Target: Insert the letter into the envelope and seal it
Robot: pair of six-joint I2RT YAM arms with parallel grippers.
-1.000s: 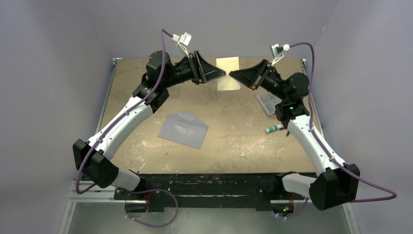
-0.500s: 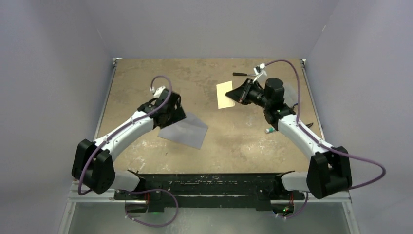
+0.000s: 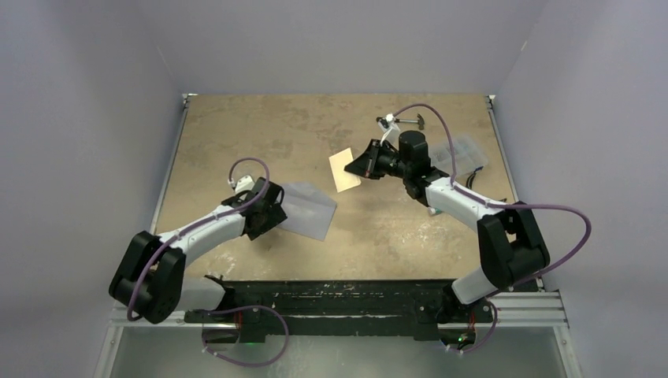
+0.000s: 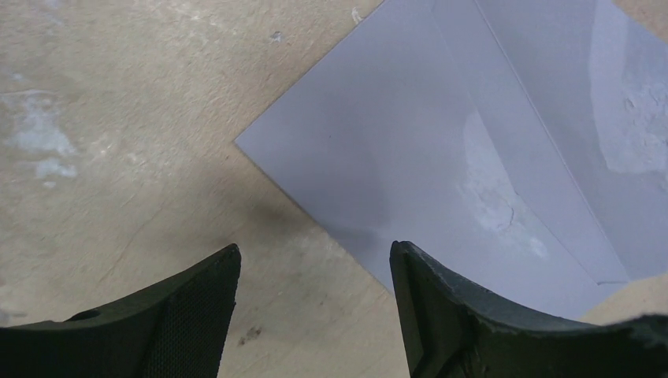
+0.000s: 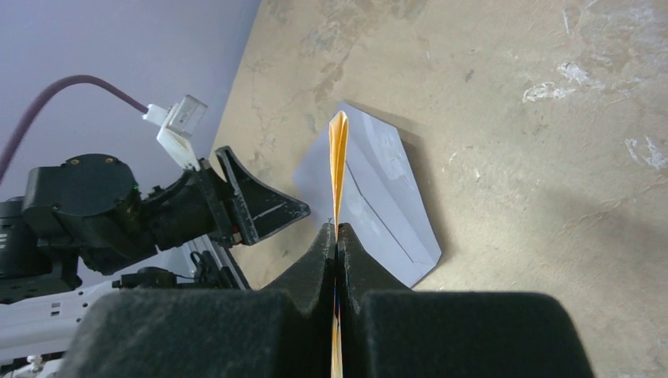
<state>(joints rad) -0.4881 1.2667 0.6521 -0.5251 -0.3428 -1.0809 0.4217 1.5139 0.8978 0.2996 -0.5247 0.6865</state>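
Observation:
The grey-blue envelope [image 3: 309, 209] lies flat left of the table's middle, its flap lines facing up [image 4: 488, 142]. My left gripper [image 3: 271, 216] hovers open at its left end [image 4: 315, 256]. Its right finger [image 4: 449, 315] is over the envelope's edge and its left finger [image 4: 189, 315] is over bare table. The cream letter [image 3: 342, 169] is held up off the table, right of and beyond the envelope. My right gripper [image 3: 365, 162] is shut on it. In the right wrist view the letter [image 5: 339, 153] stands edge-on out of the closed right gripper [image 5: 336, 230], with the envelope [image 5: 378, 197] below it.
A clear plastic packet [image 3: 469, 153] lies at the back right. A small dark tool [image 3: 408, 120] lies near the back edge. A glue stick [image 3: 432, 211] peeks out beside the right arm. Lavender walls close in the table's left, back and right sides.
The left arm has come from the back of the table down to the envelope's left end and opened wider. The right arm has carried the letter left and nearer, towards the envelope.

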